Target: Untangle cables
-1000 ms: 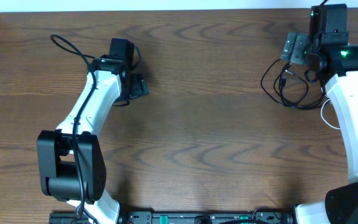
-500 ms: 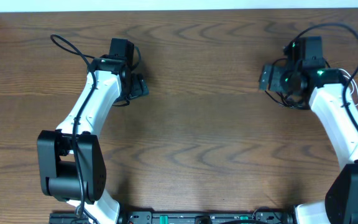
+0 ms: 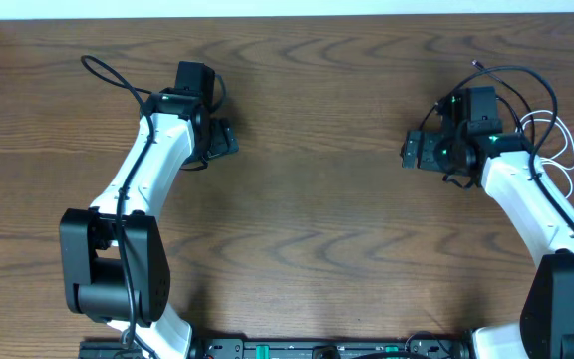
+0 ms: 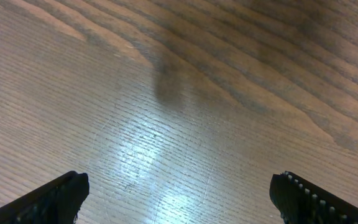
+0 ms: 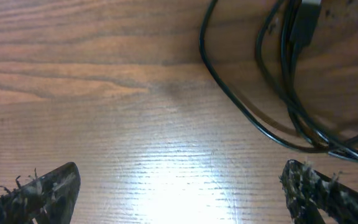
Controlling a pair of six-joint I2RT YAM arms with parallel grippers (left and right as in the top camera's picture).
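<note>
Right gripper (image 5: 179, 171): jaws spread wide, pinching nothing, with only bare table between the two fingers.
Black cable (image 5: 201, 43): in the right wrist view it lies on the wood beyond the fingertips, up and toward the right finger's side. It is apart from both fingers and not between them.
Black cable from overhead: one thin arc curves out past the far side of the right wrist, and the rest is hidden beneath the arm.
White cable (image 3: 572, 150): small loops lie just beside the right forearm on its outer side, near the black arc. Whether the two cross cannot be told.
Left gripper (image 4: 179, 186): jaws spread wide and empty, over bare wood on the left half of the table, well apart from both cables.
Cable shape and make: thin, round, limp cords lying in several overlapping curves, and a blocky black plug (image 5: 303, 18) ends one strand.
Fingers (image 5: 39, 193): dark, with a rough, frayed-looking surface.
Table (image 3: 317, 199): brown wood with a wavy grain, smooth enough to throw back a bright glare.
</note>
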